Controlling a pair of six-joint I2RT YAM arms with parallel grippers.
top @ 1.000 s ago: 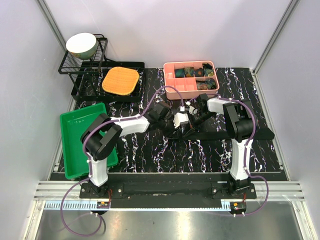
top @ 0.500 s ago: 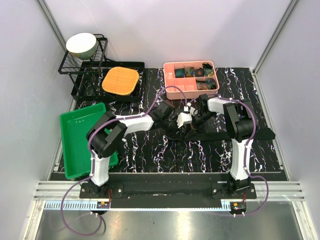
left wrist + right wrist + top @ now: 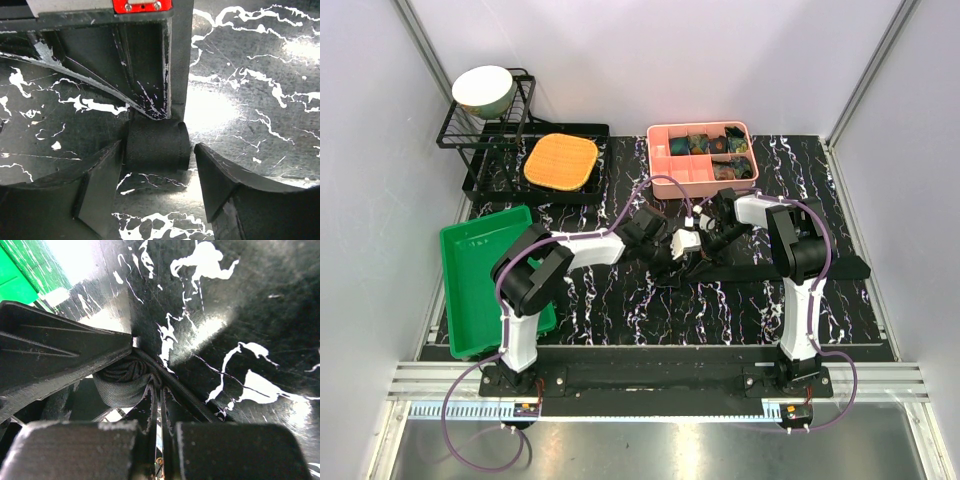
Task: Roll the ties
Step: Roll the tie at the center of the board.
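So the left claw just let go. A moment ago it was squeezed in tighter, and now its fingers are spread on either side of the rolled-up bit of the black tie. The left finger is right up against the roll and there's a clear gap on the other side. The roll sits on the desk about in the middle, between the two arms, and the unrolled part runs off flat to the right.

The right claw is pressed together right against the roll. I can't tell whether it's actually got fabric pinched.

My guess is this is a regrip: release, reach round, turn it again. There's plenty of tie left to wind, so it's nowhere near done. The risk is the roll springing loose while nothing's squeezing it. The pink box at the back holds what look like finished rolls.
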